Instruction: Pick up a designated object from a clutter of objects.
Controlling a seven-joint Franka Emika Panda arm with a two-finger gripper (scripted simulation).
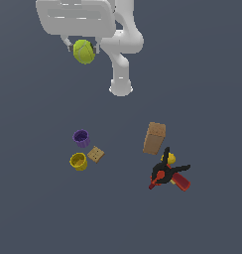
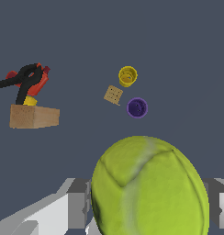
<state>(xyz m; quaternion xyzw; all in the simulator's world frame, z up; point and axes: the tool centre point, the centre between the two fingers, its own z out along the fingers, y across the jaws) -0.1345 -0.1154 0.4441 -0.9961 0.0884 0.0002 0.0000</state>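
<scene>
Above grey floor (image 1: 38,198), ball (image 1: 84,51) between fingers (image 1: 67,43).

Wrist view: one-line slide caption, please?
Tennis ball held in the pincer, high above the scattered clutter on the floor.

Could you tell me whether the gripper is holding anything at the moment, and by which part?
Yes: the gripper holds the yellow-green ball, its fingers pressed against the ball's opposite sides, well away from the clutter.
</scene>
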